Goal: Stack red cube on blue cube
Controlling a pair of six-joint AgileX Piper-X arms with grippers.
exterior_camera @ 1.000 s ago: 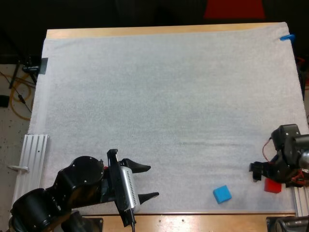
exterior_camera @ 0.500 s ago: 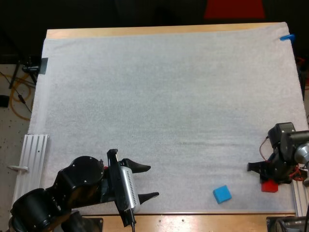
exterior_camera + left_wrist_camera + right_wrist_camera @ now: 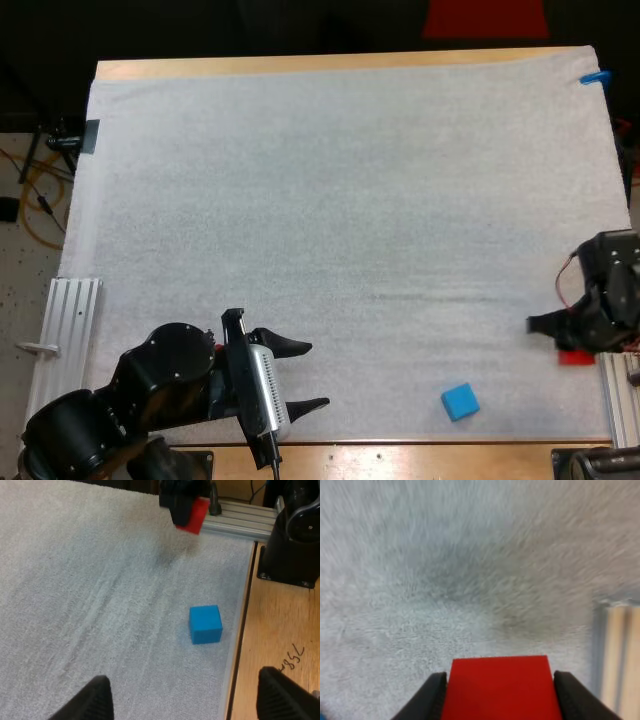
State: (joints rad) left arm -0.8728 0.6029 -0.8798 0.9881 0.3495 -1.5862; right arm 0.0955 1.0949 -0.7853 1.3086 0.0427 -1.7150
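The high view looks forward and down from behind both arms, far enough back to take in the whole mat (image 3: pixel 340 200) on the surface (image 3: pixel 300 66). The left wrist view rides high over the mat's near side and faces across to the blue cube (image 3: pixel 205 624) and, farther off, the red cube (image 3: pixel 192 515), both shared with the high view. The right wrist view looks steeply down at the mat from very close, over the red cube held in the right gripper (image 3: pixel 499 695).
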